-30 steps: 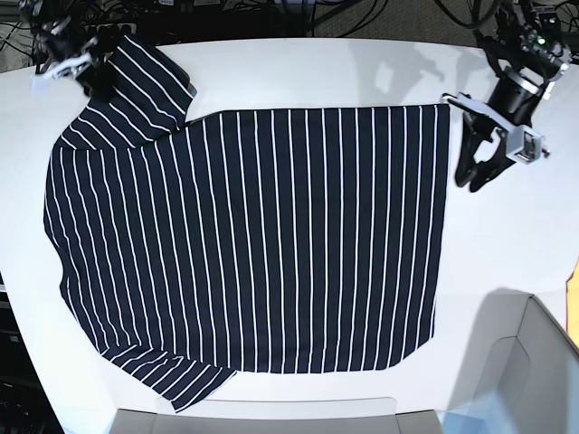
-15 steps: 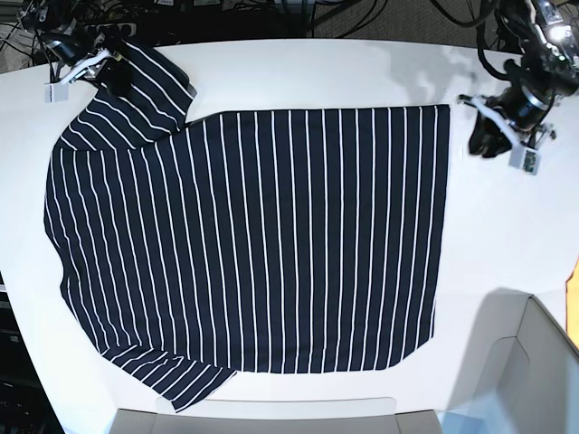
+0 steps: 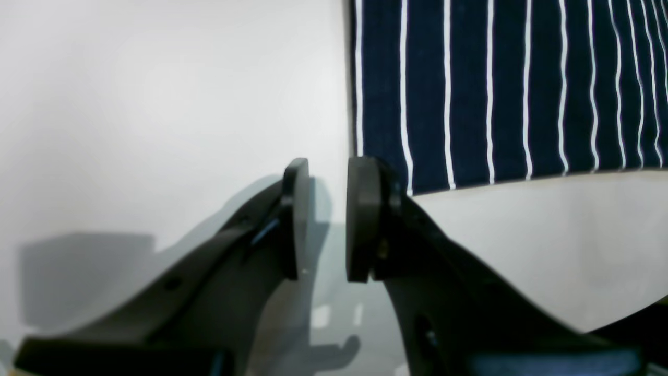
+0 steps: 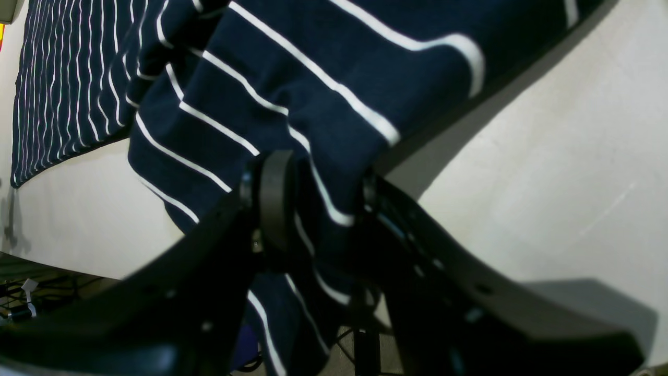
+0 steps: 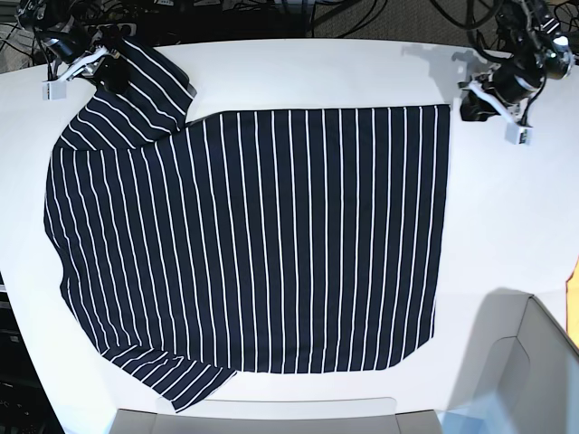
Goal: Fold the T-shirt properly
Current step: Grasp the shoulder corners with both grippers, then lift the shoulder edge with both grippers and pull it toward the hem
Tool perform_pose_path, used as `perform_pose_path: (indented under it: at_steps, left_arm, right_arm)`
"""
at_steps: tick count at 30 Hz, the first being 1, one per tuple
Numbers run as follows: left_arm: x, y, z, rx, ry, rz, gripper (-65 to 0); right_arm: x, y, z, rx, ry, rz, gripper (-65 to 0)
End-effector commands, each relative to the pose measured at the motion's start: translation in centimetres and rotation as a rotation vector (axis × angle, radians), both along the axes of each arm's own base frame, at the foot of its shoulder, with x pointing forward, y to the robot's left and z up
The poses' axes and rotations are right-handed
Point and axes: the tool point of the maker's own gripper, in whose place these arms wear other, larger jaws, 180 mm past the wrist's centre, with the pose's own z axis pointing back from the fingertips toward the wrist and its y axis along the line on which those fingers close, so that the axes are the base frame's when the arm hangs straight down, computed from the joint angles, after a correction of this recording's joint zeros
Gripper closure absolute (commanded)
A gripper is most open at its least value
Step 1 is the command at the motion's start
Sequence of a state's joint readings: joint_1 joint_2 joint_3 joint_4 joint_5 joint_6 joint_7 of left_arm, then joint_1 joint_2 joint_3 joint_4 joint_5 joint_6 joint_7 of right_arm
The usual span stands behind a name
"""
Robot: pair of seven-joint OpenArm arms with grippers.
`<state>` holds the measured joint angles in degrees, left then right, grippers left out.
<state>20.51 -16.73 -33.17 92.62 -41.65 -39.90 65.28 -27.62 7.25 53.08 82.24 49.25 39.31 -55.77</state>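
One T-shirt (image 4: pixel 292 99) sleeve between right jaws; left jaws beside hem

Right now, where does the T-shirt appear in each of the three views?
Base: the T-shirt is spread flat across the table, its far left sleeve between the right tool's open fingers.
Left wrist: its striped corner fills the upper right, beside the left tool, not touching.
Right wrist: the sleeve lies between the tool's open fingers.
Shared landmark: the white stripes.

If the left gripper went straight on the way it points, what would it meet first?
Probably the bare white table beside the T-shirt corner. The left gripper is open and empty; depth is unclear.
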Motion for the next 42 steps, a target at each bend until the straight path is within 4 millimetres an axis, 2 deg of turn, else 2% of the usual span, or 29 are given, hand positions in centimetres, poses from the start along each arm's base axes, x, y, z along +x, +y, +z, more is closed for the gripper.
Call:
perform_pose_path:
  at_steps: [1,6,9,11,20,21,23,26,27,29,32,38,40,42]
  left_arm:
    - [0.2,-0.1,0.2,-0.003,-0.012,-0.013,-13.0]
    - [1.1,-2.1,-0.9,-0.057,-0.034,-0.038,-13.0]
    - [-0.1,-1.9,-3.0,-0.1,0.018,0.007,-13.0]
    - [-0.5,-1.9,-3.6,-0.118,0.037,0.023,-13.0]
    - [0.0,-2.1,-3.5,-0.122,0.029,0.02,-12.5]
    - [-0.1,-2.5,-3.6,-0.134,0.028,0.023,-12.2]
    - [-0.1,-2.9,-3.8,-0.14,0.027,0.026,-9.3]
    - [0.0,-2.9,-3.8,-0.142,0.026,0.027,0.0]
    - [0.0,-2.9,-3.8,-0.142,0.026,0.027,0.0]
    - [-0.1,-2.8,-3.8,-0.138,0.027,0.029,0.0]
    - [0.5,-2.7,-2.8,-0.118,-0.002,0.013,0.0]
    - [1.0,-3.7,1.8,-0.023,-0.112,-0.087,0.0]
    - [0.9,-3.8,2.3,-0.008,-0.123,-0.098,0.0]
    - [0.6,-3.5,2.4,-0.001,-0.119,-0.093,0.0]
  right_arm:
    - [-3.0,-0.3,-1.9,-0.062,0.155,0.074,-17.7]
    - [-2.5,-0.2,-1.2,-0.083,0.135,0.092,-17.6]
    - [-2.4,-0.2,-1.0,-0.087,0.129,0.093,-17.6]
    - [-2.3,-0.3,-1.0,-0.089,0.129,0.094,-17.6]
    - [-2.1,0.0,-1.0,-0.085,0.126,0.101,-17.5]
    - [-2.0,0.1,-1.0,-0.085,0.125,0.102,-17.0]
    - [-1.7,0.1,-1.0,-0.085,0.119,0.102,-13.7]
    - [-1.3,-0.2,-0.9,-0.104,0.117,0.109,-2.1]
    - [-1.1,-0.3,-0.9,-0.114,0.118,0.112,0.0]
    - [-0.8,-0.4,-0.5,-0.151,0.115,0.127,0.0]
    - [0.1,-0.6,1.0,-0.232,0.089,0.158,0.0]
    - [0.6,-0.2,4.9,-0.372,0.022,0.216,0.0]
    - [0.4,0.3,5.5,-0.384,0.011,0.224,0.0]
    - [0.0,-0.2,6.3,-0.409,0.005,0.201,0.0]
